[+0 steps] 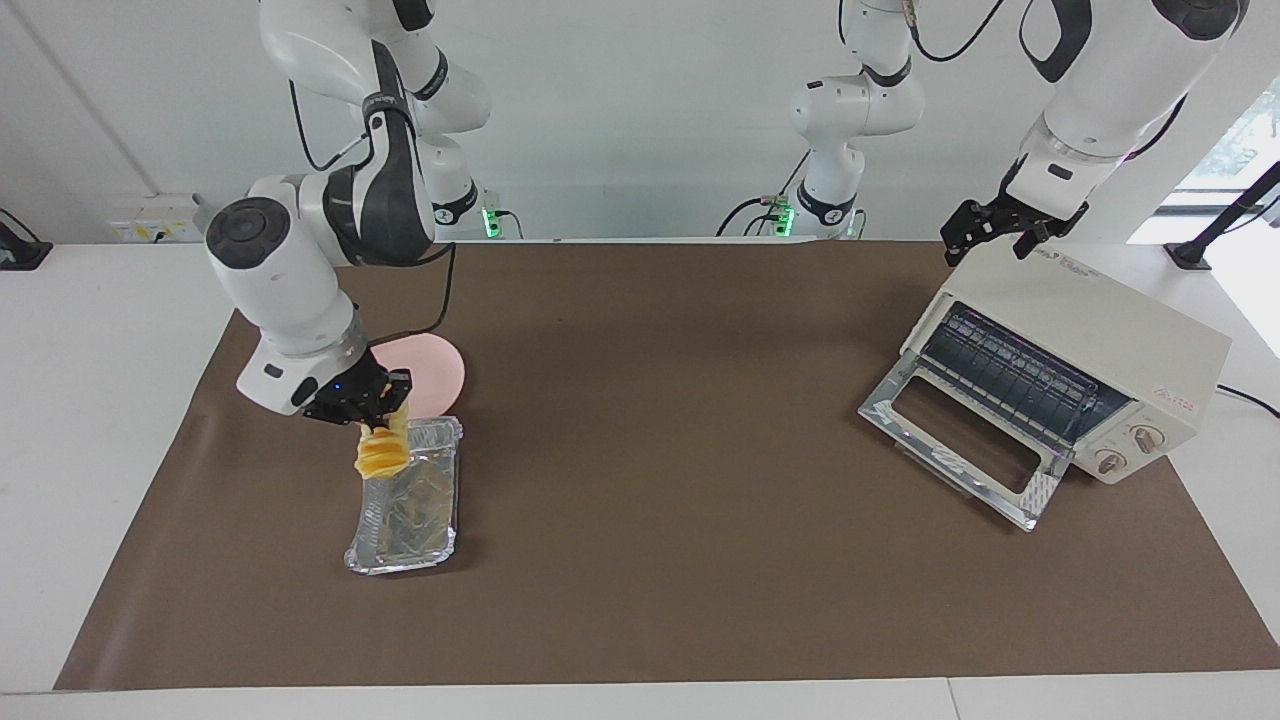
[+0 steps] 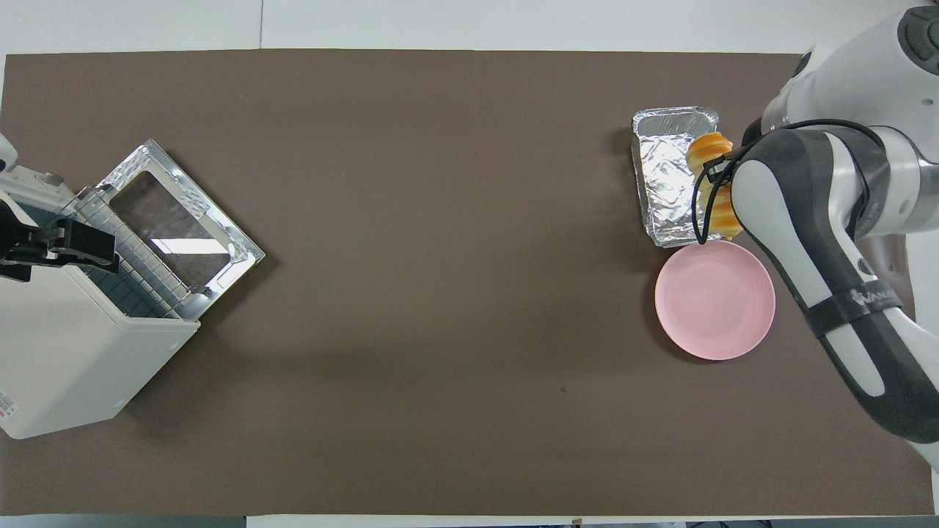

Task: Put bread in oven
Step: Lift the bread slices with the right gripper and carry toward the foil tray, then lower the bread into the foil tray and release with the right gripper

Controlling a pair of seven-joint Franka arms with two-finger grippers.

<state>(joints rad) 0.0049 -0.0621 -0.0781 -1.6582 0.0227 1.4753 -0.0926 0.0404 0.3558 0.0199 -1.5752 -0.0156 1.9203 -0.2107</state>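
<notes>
The right claw (image 1: 385, 412) pinched the bread (image 1: 384, 452), which hung over the foil tray's (image 1: 410, 520) plate-side (image 1: 440, 372) end. Bare counter (image 1: 660, 480) stretched toward the oven (image 1: 1075, 330), its door (image 1: 960, 450) down. The left claw (image 1: 990, 232) hovered spread over the oven's top.

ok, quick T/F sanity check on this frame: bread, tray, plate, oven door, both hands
1. The right hand holds the bread over the foil tray. True.
2. The oven door is closed. False: it is dropped open, rack showing.
3. The pink plate has nothing on it. True.
4. The foil tray lies nearer to the robots than the plate. False: it lies farther from them, beside the plate.
5. The left hand is inside the oven. False: it waits over the oven's top edge, holding nothing.
</notes>
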